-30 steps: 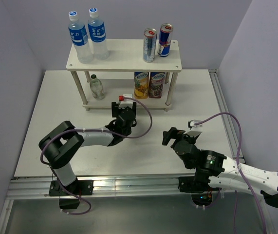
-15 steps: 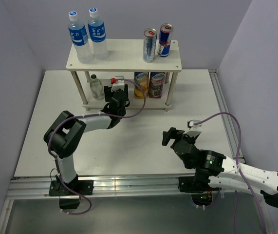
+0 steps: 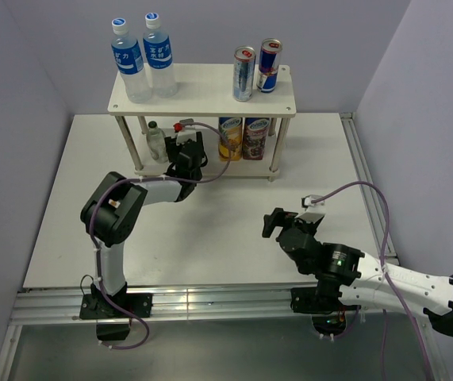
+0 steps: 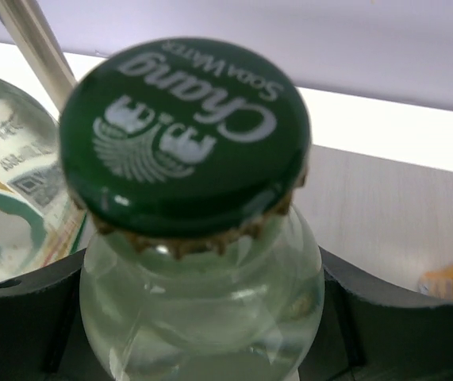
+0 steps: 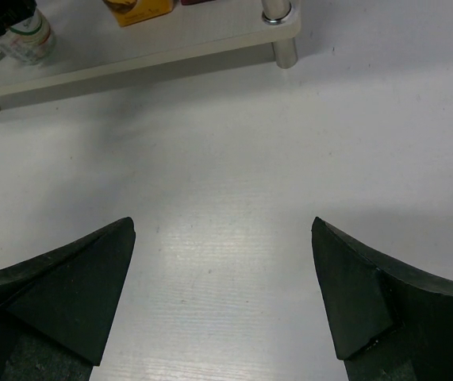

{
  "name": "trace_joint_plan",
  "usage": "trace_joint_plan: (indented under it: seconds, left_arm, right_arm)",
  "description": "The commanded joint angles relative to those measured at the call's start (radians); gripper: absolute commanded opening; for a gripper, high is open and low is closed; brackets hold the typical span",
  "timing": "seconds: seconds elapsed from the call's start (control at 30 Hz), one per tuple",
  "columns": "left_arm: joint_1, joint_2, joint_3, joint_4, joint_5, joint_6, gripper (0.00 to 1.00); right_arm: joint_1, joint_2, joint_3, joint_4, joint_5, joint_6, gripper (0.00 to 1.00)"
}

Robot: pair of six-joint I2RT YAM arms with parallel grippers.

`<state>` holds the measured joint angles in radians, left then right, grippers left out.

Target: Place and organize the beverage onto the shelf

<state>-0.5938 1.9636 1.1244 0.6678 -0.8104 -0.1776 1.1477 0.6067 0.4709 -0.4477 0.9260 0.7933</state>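
The left fingers (image 4: 20, 325) are clasping a green-capped soda bottle (image 4: 186, 143) by its body, holding it at the lower tier of the shelf (image 3: 202, 91), just beside another glass bottle (image 3: 156, 141). The right fingers (image 5: 369, 294) are hanging spread wide above the desk (image 5: 226, 182).

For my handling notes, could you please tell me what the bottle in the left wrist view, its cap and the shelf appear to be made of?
Bottle: clear glass, it seems, thick and glossy with bright reflections. Cap: a crimped metal crown, painted glossy green with white print. Shelf: matte cream boards, probably laminated wood, on shiny silver metal legs.
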Motion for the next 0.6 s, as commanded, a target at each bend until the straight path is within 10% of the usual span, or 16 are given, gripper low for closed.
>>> trace_joint_plan:
  seconds: [0.0, 0.33, 0.57]
  left_arm:
    - [0.031, 0.003, 0.066, 0.089, 0.005, -0.020, 0.00]
    - [0.065, 0.032, 0.098, 0.079, 0.037, -0.010, 0.05]
    - [0.063, 0.015, 0.084, 0.064, 0.071, -0.031, 0.63]
  right_arm:
    - [0.006, 0.018, 0.005, 0.035, 0.023, 0.000, 0.99]
    - [0.006, 0.022, 0.009, 0.034, 0.027, 0.000, 0.99]
    - [0.007, 0.022, 0.009, 0.032, 0.028, 0.003, 0.99]
